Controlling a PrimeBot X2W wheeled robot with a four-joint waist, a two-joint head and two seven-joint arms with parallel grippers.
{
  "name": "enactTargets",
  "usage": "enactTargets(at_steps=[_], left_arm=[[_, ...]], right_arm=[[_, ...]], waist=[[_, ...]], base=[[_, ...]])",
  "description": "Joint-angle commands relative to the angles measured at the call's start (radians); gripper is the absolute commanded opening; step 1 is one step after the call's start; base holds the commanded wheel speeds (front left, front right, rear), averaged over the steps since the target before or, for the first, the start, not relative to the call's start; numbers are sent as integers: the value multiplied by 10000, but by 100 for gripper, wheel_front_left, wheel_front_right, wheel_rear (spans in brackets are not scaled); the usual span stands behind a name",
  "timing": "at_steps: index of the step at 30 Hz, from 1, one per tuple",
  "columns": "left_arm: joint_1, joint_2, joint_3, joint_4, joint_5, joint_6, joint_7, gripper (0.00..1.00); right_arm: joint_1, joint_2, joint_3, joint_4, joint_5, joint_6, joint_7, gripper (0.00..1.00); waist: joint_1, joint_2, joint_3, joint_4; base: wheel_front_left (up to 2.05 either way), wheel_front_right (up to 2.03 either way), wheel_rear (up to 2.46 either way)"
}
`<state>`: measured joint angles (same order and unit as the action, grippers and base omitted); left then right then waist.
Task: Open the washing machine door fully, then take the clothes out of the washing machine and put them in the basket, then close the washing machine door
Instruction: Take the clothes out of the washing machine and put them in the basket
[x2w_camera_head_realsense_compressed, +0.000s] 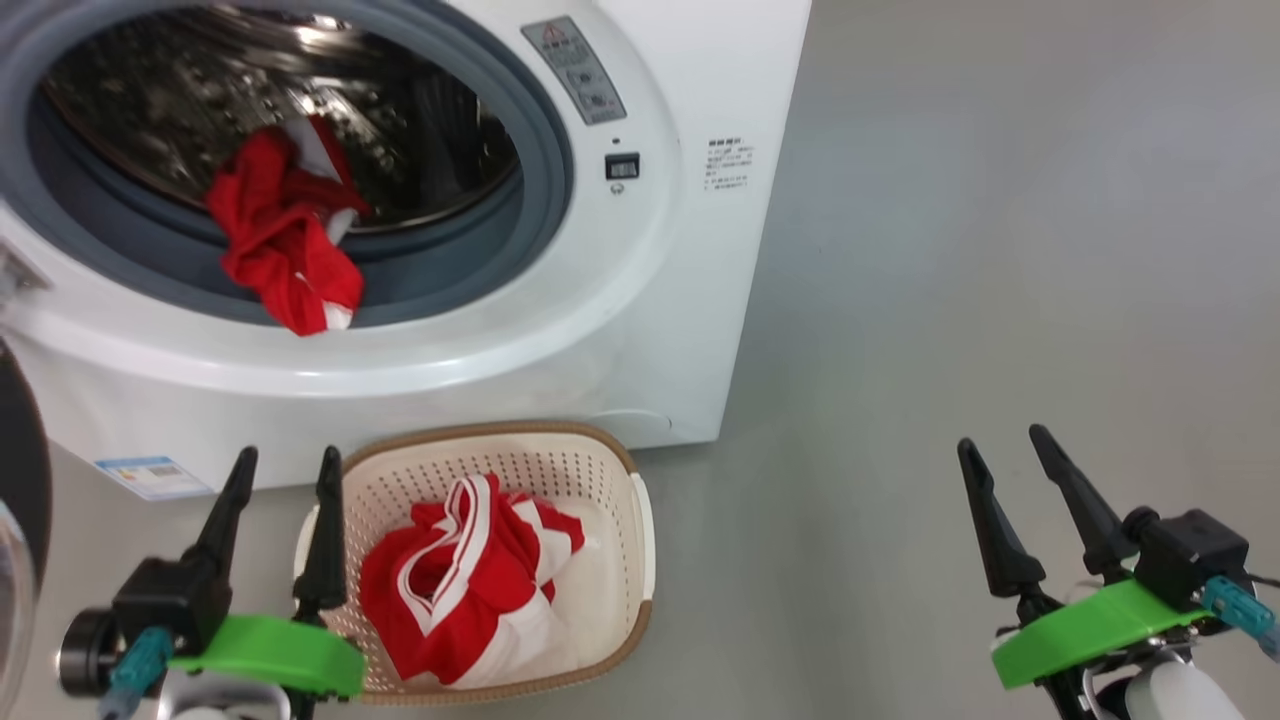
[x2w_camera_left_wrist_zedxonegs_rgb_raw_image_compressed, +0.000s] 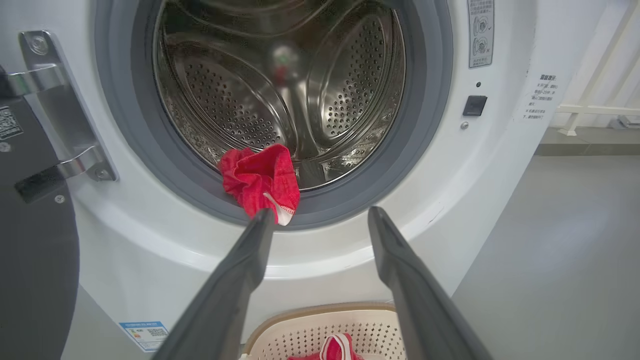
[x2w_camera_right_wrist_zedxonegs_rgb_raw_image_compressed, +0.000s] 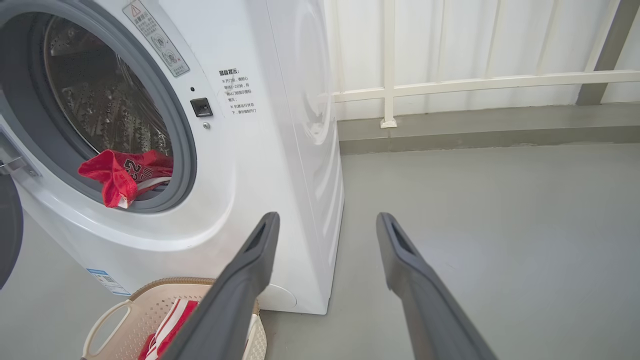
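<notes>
The white washing machine (x2w_camera_head_realsense_compressed: 690, 300) stands with its door (x2w_camera_left_wrist_zedxonegs_rgb_raw_image_compressed: 35, 250) swung wide to the left. A red garment (x2w_camera_head_realsense_compressed: 280, 240) hangs over the grey gasket at the drum's lower lip, also in the left wrist view (x2w_camera_left_wrist_zedxonegs_rgb_raw_image_compressed: 260, 180) and, with its number showing, in the right wrist view (x2w_camera_right_wrist_zedxonegs_rgb_raw_image_compressed: 125, 175). Another red and white garment (x2w_camera_head_realsense_compressed: 470, 590) lies in the cream basket (x2w_camera_head_realsense_compressed: 620, 470) on the floor before the machine. My left gripper (x2w_camera_head_realsense_compressed: 285, 470) is open, low beside the basket's left rim. My right gripper (x2w_camera_head_realsense_compressed: 1005, 450) is open over bare floor, far right.
Grey floor (x2w_camera_head_realsense_compressed: 1000, 250) spreads right of the machine. A white railing and wall (x2w_camera_right_wrist_zedxonegs_rgb_raw_image_compressed: 475, 80) run behind it. A blue label (x2w_camera_head_realsense_compressed: 150, 475) sits at the machine's lower left corner. The door's steel hinge (x2w_camera_left_wrist_zedxonegs_rgb_raw_image_compressed: 65, 110) stands at the opening's left.
</notes>
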<state>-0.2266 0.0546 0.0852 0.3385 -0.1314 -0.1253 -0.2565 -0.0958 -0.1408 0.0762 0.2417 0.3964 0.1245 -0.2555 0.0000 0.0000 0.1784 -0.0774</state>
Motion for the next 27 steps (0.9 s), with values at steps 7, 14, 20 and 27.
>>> enactTargets(at_steps=[7, 14, 20, 27], left_arm=[[1078, 105, 598, -1304, 179, -53, -53, 100], [1966, 28, 858, -2148, 269, -53, -53, 100], [2625, -20, 927, -2656, 215, -37, -53, 100], [2926, -39, 892, -2919, 18, 90, -53, 100]], right_arm=[[633, -251, 64, -247, -48, 62, -63, 100], [993, -279, -94, -344, -69, 62, -63, 100], [1175, -314, -160, -429, -80, 62, -63, 100], [1280, -337, -211, -485, -108, 62, -63, 100]], waist=[[0, 0, -850, 135], [0, 0, -1077, 200], [0, 0, -1167, 185], [0, 0, -1208, 140]], base=[[0, 0, 0], [0, 0, 0], [0, 0, 0], [0, 0, 0]])
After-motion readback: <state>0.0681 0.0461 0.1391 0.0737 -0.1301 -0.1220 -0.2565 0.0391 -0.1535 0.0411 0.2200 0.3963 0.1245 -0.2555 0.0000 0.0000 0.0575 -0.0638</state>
